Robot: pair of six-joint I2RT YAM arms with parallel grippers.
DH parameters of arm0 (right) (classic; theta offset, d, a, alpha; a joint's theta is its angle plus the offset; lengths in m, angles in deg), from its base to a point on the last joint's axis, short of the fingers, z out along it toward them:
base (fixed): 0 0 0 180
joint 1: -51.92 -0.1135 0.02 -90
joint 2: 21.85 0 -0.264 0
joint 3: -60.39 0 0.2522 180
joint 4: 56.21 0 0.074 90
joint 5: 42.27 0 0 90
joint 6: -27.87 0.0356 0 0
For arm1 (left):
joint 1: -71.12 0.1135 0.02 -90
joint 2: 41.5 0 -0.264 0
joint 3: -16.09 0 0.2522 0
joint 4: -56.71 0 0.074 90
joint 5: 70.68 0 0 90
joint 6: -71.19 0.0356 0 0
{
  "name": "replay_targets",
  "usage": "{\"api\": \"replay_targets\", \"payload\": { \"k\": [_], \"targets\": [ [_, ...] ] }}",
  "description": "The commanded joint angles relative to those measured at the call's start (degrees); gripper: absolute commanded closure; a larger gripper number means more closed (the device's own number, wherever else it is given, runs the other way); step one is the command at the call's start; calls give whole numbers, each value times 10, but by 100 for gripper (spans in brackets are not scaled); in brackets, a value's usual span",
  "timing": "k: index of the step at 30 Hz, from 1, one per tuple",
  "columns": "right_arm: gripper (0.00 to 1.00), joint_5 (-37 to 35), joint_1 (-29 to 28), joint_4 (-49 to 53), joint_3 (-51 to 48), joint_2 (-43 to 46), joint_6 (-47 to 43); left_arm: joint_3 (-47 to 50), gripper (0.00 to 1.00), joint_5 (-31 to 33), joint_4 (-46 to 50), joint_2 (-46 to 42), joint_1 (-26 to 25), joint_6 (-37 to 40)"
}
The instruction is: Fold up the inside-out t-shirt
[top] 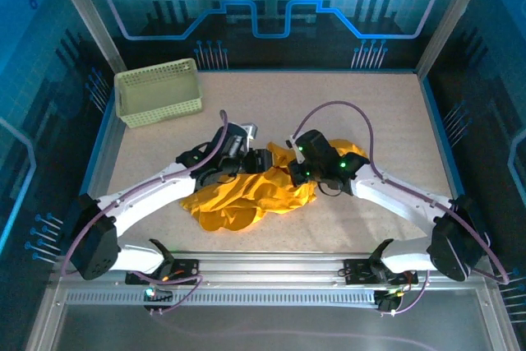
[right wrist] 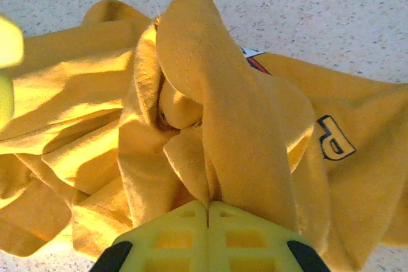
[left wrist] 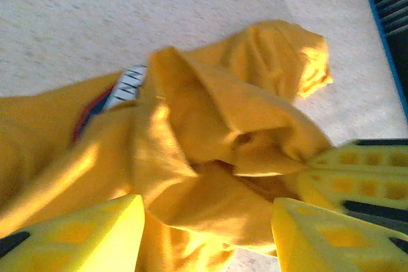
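Observation:
The inside-out t-shirt (top: 246, 195) lies crumpled in a mustard-yellow heap at the middle of the table. My right gripper (top: 294, 172) comes in from the right and is shut on a raised fold of the t-shirt (right wrist: 223, 113), its yellow jaws (right wrist: 208, 207) pinched together on the cloth. My left gripper (top: 261, 160) meets the heap from the left. Its fingers (left wrist: 95, 234) stand apart with bunched t-shirt cloth (left wrist: 210, 125) just beyond their tips. A white tag (left wrist: 127, 84) and a dark outlined letter (right wrist: 335, 138) show on the cloth.
A pale green lattice basket (top: 158, 92) stands at the back left corner. Bare speckled table (top: 370, 113) stretches behind and to the right of the heap. Blue rails edge the table on both sides.

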Motion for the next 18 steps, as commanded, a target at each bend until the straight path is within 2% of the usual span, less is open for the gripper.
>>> {"api": "replay_targets", "payload": {
  "k": [1,4,9,14,18],
  "targets": [
    [100,26,7,-53,-13,17,21,-12,53,-49,-38,17,-13,-1],
    [100,26,11,-54,-15,19,26,-5,57,-58,-62,38,-13,-17],
    [100,31,15,-58,-22,23,28,13,58,-96,-133,71,-13,-42],
    [100,42,20,-72,-39,29,34,22,57,-105,-174,92,-12,-57],
    [100,43,24,-76,-45,33,37,31,47,-90,-176,91,-10,-60]
  ]
}}
